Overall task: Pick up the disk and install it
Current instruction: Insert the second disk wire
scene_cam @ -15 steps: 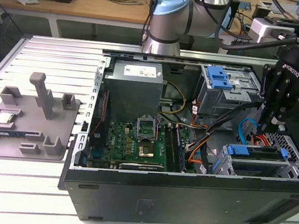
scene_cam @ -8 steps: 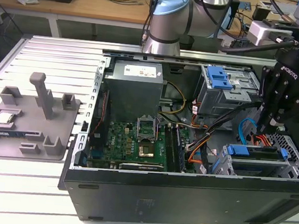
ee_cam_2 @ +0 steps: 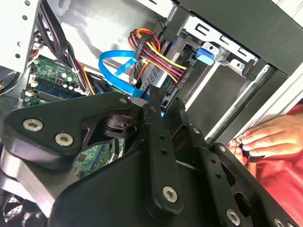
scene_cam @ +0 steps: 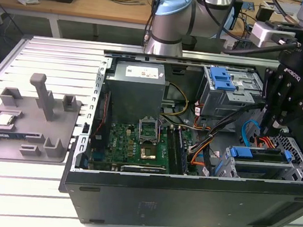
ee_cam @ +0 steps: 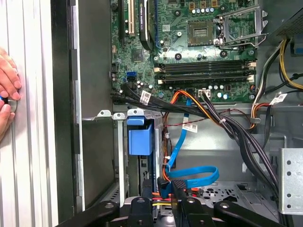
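The disk [scene_cam: 258,156] sits in the grey drive cage at the case's front corner, on the exterior view's right, with its blue frame [ee_cam: 140,139] showing at the bay's mouth. In the second wrist view a red, yellow and black power plug [ee_cam_2: 182,71] reaches the disk's [ee_cam_2: 154,73] end. My gripper [scene_cam: 273,126] hangs just above this cage. Its black fingers [ee_cam_2: 156,127] are part open, with nothing clearly between them. Their tips are beside the blue data cable [ee_cam: 189,176].
The open computer case [scene_cam: 185,204] lies on a slatted table. Inside are a motherboard [scene_cam: 137,142], a power supply [scene_cam: 135,85] and a second cage with a blue latch plate [scene_cam: 223,77]. A grey fixture [scene_cam: 30,128] stands on the exterior view's left. A person's hand [ee_cam: 7,71] rests beside the case.
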